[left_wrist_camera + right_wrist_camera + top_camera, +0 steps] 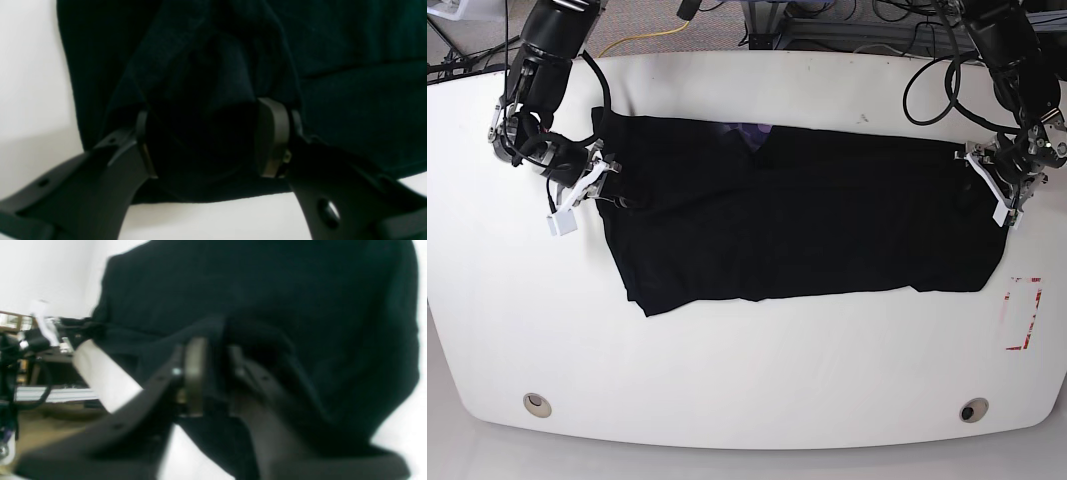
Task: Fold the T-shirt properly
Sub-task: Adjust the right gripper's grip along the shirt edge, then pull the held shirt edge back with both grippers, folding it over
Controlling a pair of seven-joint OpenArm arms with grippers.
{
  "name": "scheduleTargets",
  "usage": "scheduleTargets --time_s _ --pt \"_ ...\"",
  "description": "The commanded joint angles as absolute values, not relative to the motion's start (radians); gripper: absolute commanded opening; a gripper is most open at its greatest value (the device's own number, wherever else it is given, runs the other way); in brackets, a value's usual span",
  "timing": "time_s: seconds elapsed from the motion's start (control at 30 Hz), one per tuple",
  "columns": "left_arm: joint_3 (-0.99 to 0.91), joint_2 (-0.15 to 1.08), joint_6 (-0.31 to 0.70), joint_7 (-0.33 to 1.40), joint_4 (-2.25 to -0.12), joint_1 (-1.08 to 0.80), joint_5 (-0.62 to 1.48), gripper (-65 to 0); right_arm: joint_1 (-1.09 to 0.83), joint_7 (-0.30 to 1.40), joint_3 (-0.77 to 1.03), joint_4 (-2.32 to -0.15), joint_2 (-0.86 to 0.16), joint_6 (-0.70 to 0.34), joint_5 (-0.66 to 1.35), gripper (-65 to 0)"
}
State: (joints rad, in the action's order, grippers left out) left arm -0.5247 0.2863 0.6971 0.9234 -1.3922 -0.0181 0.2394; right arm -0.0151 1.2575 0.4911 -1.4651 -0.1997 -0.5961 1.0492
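The black T-shirt lies as a long band across the white table, with a purplish patch at its far edge. My left gripper is at the band's right end. In the left wrist view its jaws stand wide apart over the T-shirt, with a hump of cloth between the pads. My right gripper is at the band's left end. The blurred right wrist view shows its jaws slightly apart, with a fold of the T-shirt in the narrow gap.
A red rectangle mark sits on the table right of the shirt. A white tag hangs by the right arm. Two round holes are near the front edge. Cables and frame parts lie behind the table.
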Motion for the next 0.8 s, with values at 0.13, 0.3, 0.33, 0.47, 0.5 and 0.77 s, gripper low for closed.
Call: scheduleTargets --time_s 0.13,0.3,0.33,0.47,0.5,0.77 --pt "-0.529 0.302 0.698 0.921 -1.411 -0.007 0.236 -29.3 0.013 1.242 0.507 -1.463 -0.298 -0.602 0.980 -18.7" --pt "-0.578 0.298 0.698 0.924 -1.412 -0.005 0.239 -34.7 -0.067 1.239 0.513 -1.511 -0.380 -0.601 0.970 -16.2" --pt "-0.593 0.298 0.698 0.926 -1.412 -0.002 0.240 -35.6 -0.094 1.239 0.521 -1.537 -0.386 -0.601 0.969 -16.2" --pt "-0.634 0.298 0.698 0.929 -1.412 -0.005 0.305 -36.1 -0.191 1.239 0.553 -1.643 -0.381 -0.542 0.969 -16.2" --pt "-0.644 0.303 0.698 0.934 -1.420 -0.005 0.325 -36.1 -0.216 1.239 0.555 -1.666 -0.378 -0.510 0.969 -16.2" --pt "-0.707 0.302 0.698 1.009 -1.546 -0.004 0.383 -36.0 -0.298 1.242 0.552 -1.690 -0.303 -0.456 0.969 -16.2"
